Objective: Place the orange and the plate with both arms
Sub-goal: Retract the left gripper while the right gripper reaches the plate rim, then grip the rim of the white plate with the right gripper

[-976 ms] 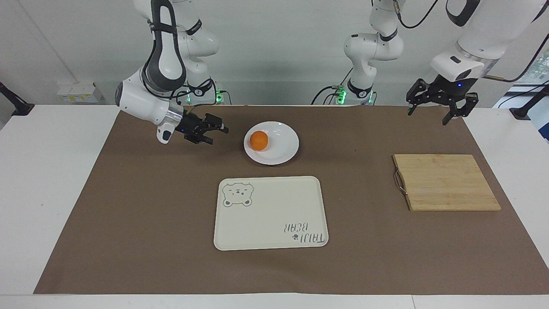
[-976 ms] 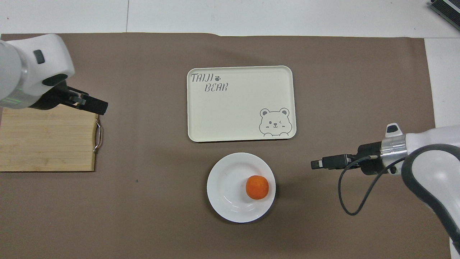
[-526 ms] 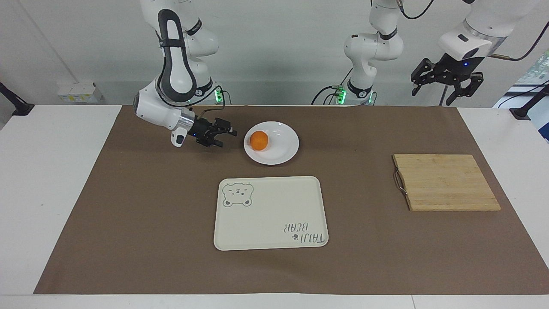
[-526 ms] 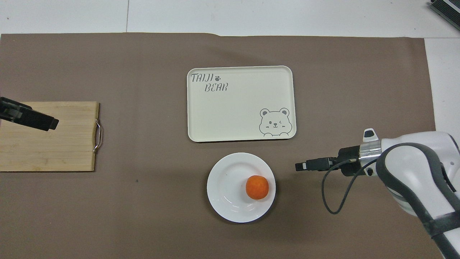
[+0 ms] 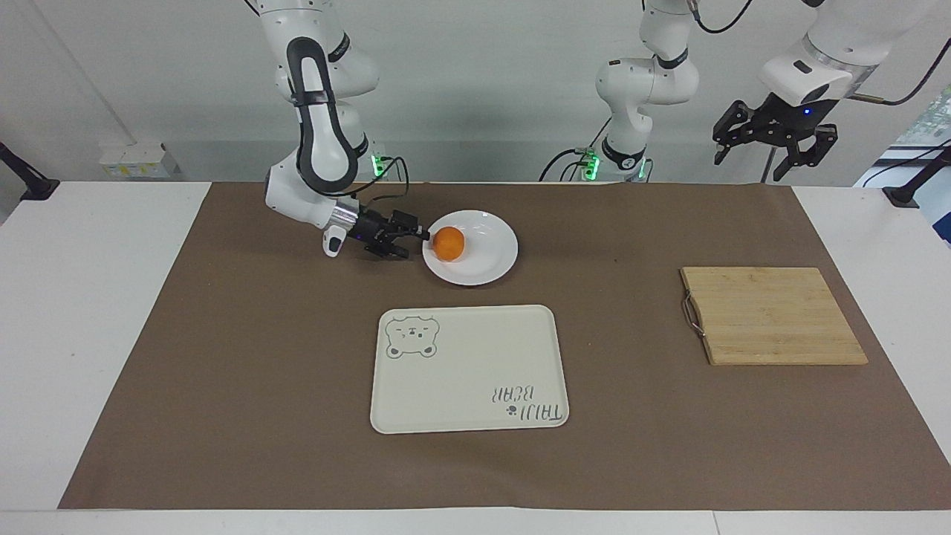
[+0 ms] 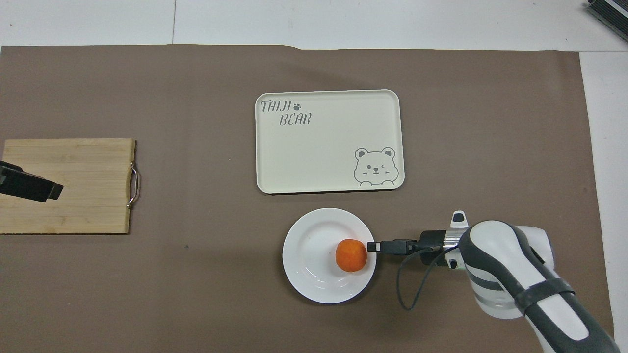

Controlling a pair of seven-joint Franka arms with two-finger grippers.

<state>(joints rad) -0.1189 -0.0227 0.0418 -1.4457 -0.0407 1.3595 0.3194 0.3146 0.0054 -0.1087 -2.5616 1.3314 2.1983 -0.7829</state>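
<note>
The orange point(image 5: 449, 244) lies on the white plate point(image 5: 487, 261), on the part toward the right arm's end; it also shows in the overhead view point(image 6: 351, 255) on the plate point(image 6: 311, 277). My right gripper point(image 5: 416, 240) lies low and slanting down at the plate's rim beside the orange, and looks open, with one finger above the other at the rim. It also shows in the overhead view point(image 6: 374, 246). My left gripper point(image 5: 773, 152) is open and empty, raised high at the left arm's end. Its tip point(image 6: 29, 184) shows over the cutting board.
A cream tray with a bear drawing point(image 5: 468, 386) lies farther from the robots than the plate, and shows in the overhead view point(image 6: 328, 162). A bamboo cutting board with a metal handle point(image 5: 773, 316) lies toward the left arm's end. A brown mat covers the table.
My right gripper has moved along the table to the plate's rim, close to the orange. My left gripper rose and drew back, then held still. Plate and orange have not moved.
</note>
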